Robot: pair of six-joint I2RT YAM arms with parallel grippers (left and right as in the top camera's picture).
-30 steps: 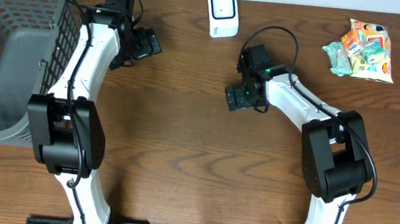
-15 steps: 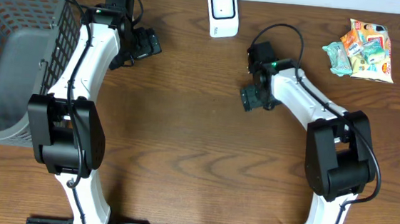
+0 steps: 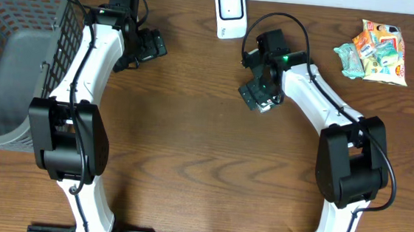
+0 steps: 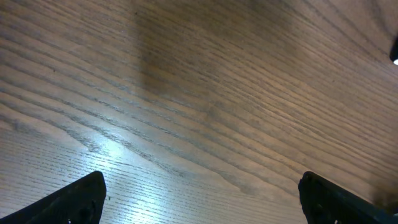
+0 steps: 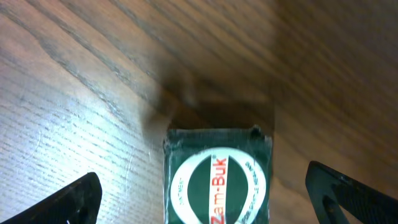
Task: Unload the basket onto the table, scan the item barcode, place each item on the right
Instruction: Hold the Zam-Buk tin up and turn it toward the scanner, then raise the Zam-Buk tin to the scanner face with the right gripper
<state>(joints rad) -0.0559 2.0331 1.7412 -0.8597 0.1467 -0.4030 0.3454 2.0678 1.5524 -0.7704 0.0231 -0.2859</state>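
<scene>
At the nine o'clock edge of the dark wooden table (image 3: 189, 152) stands the grey mesh plastic basket (image 3: 12, 49). It plays no part yet. My left gripper (image 3: 152, 46) hangs at about eleven o'clock, exactly where it was a second ago. Its wrist view shows the left gripper (image 4: 202, 183) spread as wide as it goes, with only bare wood grain between the tips.

The white boxy barcode scanner (image 3: 231, 13) sits at twelve o'clock by the far edge.

The change is all on the right. Over the last second my right gripper (image 3: 260, 96) has swung its wrist up toward the scanner and turned, and it now lies at about five o'clock from the scanner. In its wrist view the small dark green box with the round white "Zam-Buk" label (image 5: 217, 183) sits between the black fingers (image 5: 68, 202), with clear wood either side. So the right gripper (image 5: 202, 177) is wide apart and grips nothing. The box seems to rest on the table, label up.

I judge the item is framed for a grasp, but not yet lifted or scanned.

The pile of colourful snack packets (image 3: 373, 51) at two o'clock is untouched.
</scene>
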